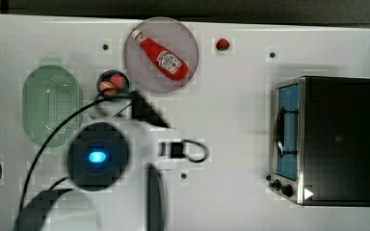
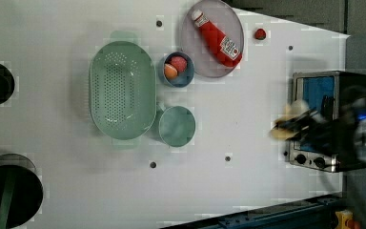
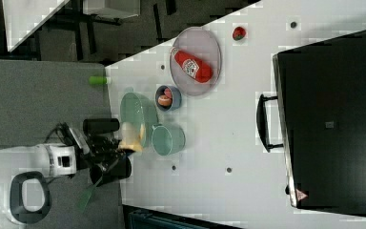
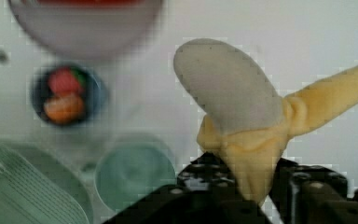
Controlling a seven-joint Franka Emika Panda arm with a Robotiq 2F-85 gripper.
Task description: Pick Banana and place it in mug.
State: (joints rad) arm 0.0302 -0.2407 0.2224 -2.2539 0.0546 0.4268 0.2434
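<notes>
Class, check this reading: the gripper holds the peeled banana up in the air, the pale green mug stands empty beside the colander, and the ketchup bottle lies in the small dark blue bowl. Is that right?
One detail is wrong. The ketchup bottle lies on the round grey plate, not in the dark blue bowl, as the left view shows. The gripper does hold the banana aloft, and the mug stands empty beside the colander.

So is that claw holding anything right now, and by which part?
Yes, the claw holds the half-peeled banana by its lower, still-peeled-over yellow end, with the pale flesh sticking out above.
</notes>
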